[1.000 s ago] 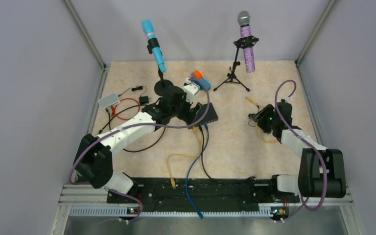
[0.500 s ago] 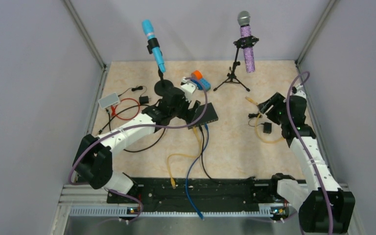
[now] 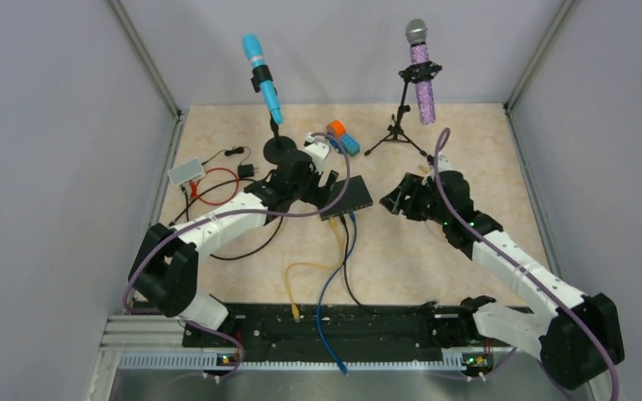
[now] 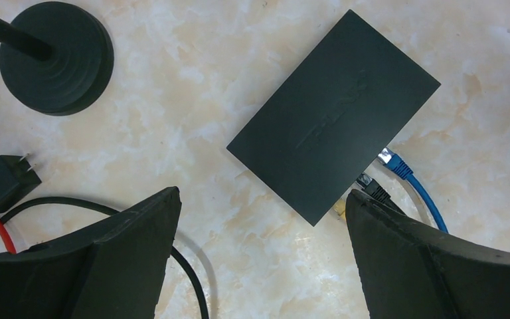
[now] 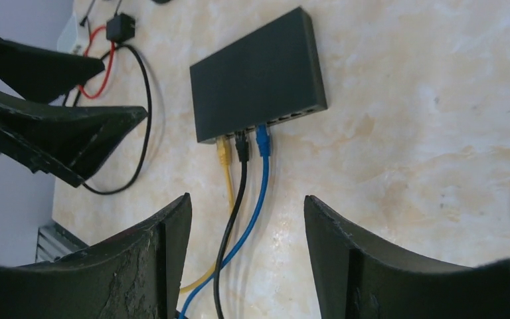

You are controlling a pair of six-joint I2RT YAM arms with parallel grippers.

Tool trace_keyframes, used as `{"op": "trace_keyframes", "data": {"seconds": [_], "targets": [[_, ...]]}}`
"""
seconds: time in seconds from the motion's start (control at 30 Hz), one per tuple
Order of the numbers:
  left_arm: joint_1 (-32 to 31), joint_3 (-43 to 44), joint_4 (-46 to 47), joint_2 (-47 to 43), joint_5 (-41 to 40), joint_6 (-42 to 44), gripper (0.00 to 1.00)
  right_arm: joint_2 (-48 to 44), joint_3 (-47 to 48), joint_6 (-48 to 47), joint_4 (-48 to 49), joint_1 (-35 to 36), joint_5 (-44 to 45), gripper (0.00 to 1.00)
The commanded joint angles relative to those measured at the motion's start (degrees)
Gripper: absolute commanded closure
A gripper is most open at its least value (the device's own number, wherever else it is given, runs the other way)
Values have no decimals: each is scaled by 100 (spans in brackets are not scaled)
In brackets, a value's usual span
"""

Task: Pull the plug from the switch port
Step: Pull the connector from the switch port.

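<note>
Left wrist view, black switch (image 4: 332, 113), embossed logo (image 4: 331, 125) illegible, 3 plugs (image 4: 372, 187)

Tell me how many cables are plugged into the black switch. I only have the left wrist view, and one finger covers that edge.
Observer: Three, side by side: a yellow plug, a black plug and a blue plug, at one end of the switch port row.
Operator: Where are the right arm's fingers?
Observer: The right fingers stand open and empty, apart from the switch, facing its port edge.
Operator: Any more plugs farther along?
Observer: No, the ports beyond the blue plug hold nothing.
</note>
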Motion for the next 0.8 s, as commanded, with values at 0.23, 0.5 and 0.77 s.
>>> {"op": "trace_keyframes", "data": {"seconds": [0.23,0.5,0.77], "targets": [[90,-111,225,-354,190,-47,1,2098,741,-124,394,799,-85,38],[139,-26,77,-105,699,627,1,3325,1119,309,990,803,-497,41],[126,1811,-1866,1343,1535,2118,6,3982,931,1001,1733,753,-769,44]]}}
